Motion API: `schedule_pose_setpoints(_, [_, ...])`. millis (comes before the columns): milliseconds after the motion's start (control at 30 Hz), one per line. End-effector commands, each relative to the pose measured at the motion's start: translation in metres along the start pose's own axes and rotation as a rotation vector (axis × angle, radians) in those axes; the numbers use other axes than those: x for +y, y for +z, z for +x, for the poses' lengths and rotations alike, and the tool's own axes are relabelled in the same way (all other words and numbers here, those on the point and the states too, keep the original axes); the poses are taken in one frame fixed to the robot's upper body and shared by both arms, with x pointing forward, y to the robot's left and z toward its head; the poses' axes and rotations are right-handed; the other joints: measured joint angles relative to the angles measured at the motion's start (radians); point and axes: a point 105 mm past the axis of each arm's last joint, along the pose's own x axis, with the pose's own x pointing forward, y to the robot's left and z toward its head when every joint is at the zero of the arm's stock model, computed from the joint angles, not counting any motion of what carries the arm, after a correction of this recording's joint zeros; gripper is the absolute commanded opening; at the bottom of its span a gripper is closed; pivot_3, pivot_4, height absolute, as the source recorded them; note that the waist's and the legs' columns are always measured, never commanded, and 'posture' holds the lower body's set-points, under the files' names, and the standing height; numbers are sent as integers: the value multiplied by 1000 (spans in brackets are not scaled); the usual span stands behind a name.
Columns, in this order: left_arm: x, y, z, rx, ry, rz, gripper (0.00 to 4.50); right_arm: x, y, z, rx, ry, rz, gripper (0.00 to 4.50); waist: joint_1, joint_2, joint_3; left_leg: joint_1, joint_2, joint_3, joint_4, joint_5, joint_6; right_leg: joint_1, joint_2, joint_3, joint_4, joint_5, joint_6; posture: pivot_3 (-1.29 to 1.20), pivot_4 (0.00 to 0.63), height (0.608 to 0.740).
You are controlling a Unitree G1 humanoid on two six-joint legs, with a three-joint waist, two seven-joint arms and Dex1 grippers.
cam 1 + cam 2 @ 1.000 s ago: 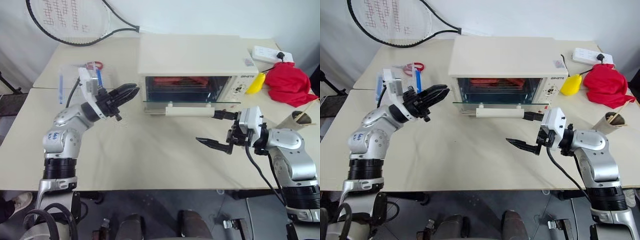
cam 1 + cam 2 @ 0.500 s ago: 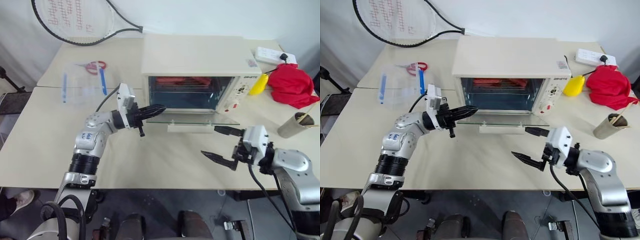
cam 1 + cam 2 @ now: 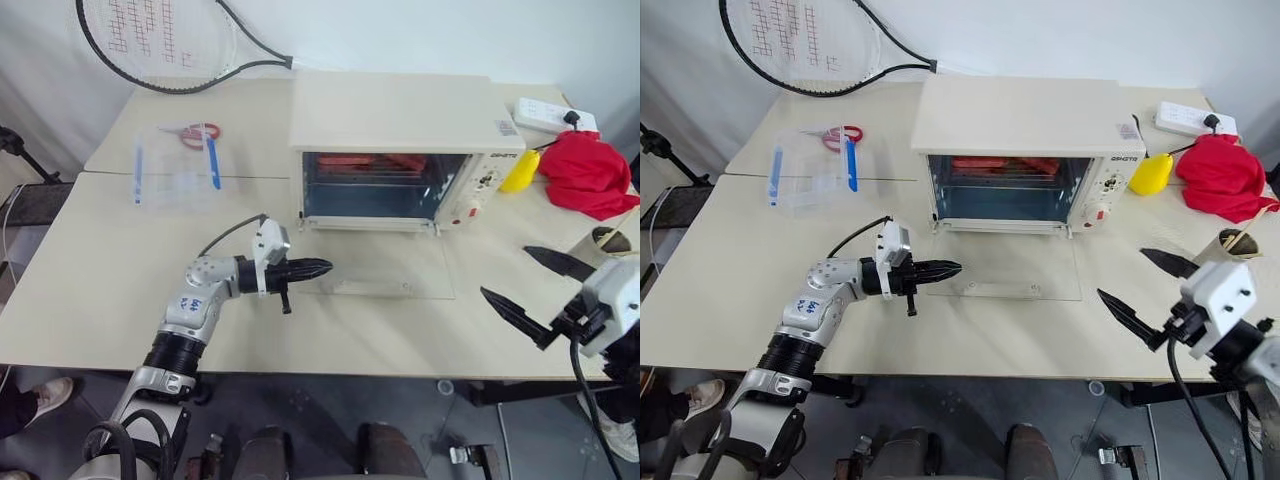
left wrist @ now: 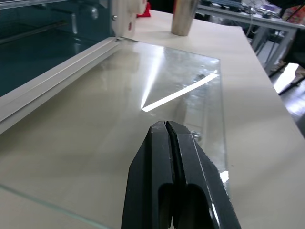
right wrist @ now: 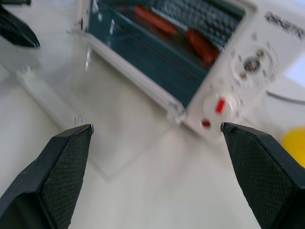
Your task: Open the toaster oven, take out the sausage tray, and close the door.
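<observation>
The cream-white toaster oven (image 3: 395, 115) stands at the middle back of the table. Its glass door (image 3: 385, 265) lies folded down flat on the table, the bar handle (image 3: 375, 288) at its near edge. Inside the open cavity the sausage tray (image 3: 365, 161) shows with reddish sausages (image 5: 195, 40) on it. My left gripper (image 3: 320, 267) is shut and empty, its tip over the door's near left part; its closed fingers (image 4: 167, 157) hover just above the glass (image 4: 186, 81). My right gripper (image 3: 504, 271) stands wide open and empty, off to the right of the door.
A clear plastic box with blue strips (image 3: 175, 165) and red scissors (image 3: 200, 130) lie back left, a tennis racket (image 3: 170, 40) behind them. At the right are a yellow object (image 3: 518, 168), a red cloth (image 3: 590, 170), a power strip (image 3: 545, 110) and a cup (image 3: 600, 245).
The door has swung from partly open down to flat. My left gripper came down with it and shut fully. My right arm has drawn back to the right, still open.
</observation>
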Motion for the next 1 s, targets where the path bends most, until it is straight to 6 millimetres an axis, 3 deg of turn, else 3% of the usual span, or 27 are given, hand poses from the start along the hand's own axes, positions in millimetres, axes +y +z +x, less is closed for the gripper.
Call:
schedule_pose_setpoints(33, [-1, 22, -13, -122, 50, 51, 197, 5, 15, 39, -50, 12, -69, 4500, -7, 0, 0, 0, 0, 0, 0, 0, 0, 0, 0, 0, 0, 0, 0, 0, 150, 740])
schedule_pose_setpoints(133, [-3, 42, -46, -224, 112, 72, 912, 14, 17, 101, 1, 16, -143, 4500, -35, 0, 0, 0, 2, -2, 0, 0, 0, -3, -1, 2, 0, 0, 0, 0, 150, 740])
schedule_pose_setpoints(367, [-14, 50, -90, -185, 239, 71, 3015, 20, 31, 167, -80, -3, -387, 4500, -40, 0, 0, -4, 0, -10, -2, 0, 0, -6, -3, -3, 2, -1, -2, 0, 150, 740])
schedule_pose_setpoints(533, [-21, 50, -113, -187, 347, 62, 4476, 7, 33, 203, -41, -125, -634, 4500, -45, 0, 0, -6, -2, -9, 0, -1, 3, -6, -11, -7, 2, 0, 0, 0, 150, 740])
schedule_pose_setpoints(700, [-28, 45, -113, -183, 364, 52, 4476, -1, 28, 228, 26, -184, -812, 4500, -47, 0, 0, -6, -2, -8, 0, -1, 2, -7, -12, -16, 2, 0, 0, 0, 150, 740])
schedule_pose_setpoints(867, [-26, 45, -112, -190, 362, 53, 4476, -6, 25, 240, 47, -213, -844, 4500, -51, 0, 0, -6, -2, -8, 0, -1, 2, -7, -13, -23, 2, 0, 0, 0, 150, 740])
schedule_pose_setpoints(1000, [-26, 46, -110, -191, 349, 55, 4500, -5, 23, 244, 46, -212, -852, 3574, -55, 0, 0, -6, -2, -8, 0, -1, 2, -6, -14, -29, 2, 0, 0, 0, 150, 740])
